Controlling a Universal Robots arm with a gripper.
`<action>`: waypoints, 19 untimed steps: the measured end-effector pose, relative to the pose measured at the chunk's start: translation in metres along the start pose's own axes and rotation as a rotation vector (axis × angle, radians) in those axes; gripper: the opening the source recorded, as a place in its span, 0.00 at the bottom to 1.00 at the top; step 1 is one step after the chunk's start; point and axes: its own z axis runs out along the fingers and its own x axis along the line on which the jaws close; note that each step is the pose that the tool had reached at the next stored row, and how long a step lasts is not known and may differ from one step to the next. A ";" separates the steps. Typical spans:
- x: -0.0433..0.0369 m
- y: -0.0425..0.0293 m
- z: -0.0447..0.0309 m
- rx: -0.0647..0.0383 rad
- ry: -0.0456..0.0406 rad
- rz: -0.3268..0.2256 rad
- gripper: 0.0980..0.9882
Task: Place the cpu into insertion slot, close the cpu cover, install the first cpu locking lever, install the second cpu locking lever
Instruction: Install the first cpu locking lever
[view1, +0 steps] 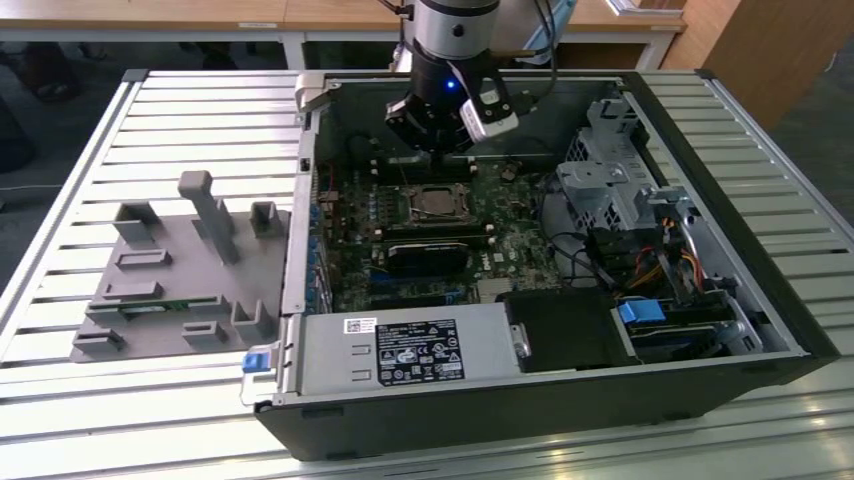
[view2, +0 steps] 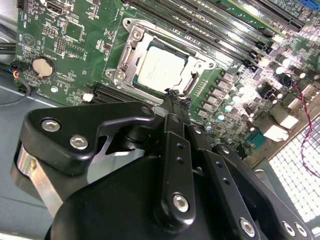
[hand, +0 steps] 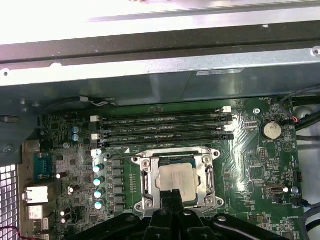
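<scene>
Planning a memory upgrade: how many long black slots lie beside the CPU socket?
4 long black slots, parallel, between the metal-framed socket and the grey case wall; none seems hidden.

Inspection finding: you are looking at the cpu (view2: 161, 67), a small square chip that is sitting flat in the insertion slot (view2: 172, 47) on the green board, dull silver top facing up. The slot's dark rim is showing as a thin band round the chip. The cpu cover (view2: 125, 56), a silver-grey frame, is lying flat over the slot, its cut-out framing the chip. A thin locking lever (hand: 170, 153) is running along one frame edge. Whether it is latched cannot be told.
</scene>
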 end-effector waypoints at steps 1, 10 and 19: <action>0.0002 0.0000 -0.0003 0.000 -0.0001 0.000 0.01; 0.0112 -0.0009 -0.0012 -0.001 -0.0147 -0.012 0.01; 0.0192 -0.0017 -0.0004 -0.006 -0.0332 -0.069 0.01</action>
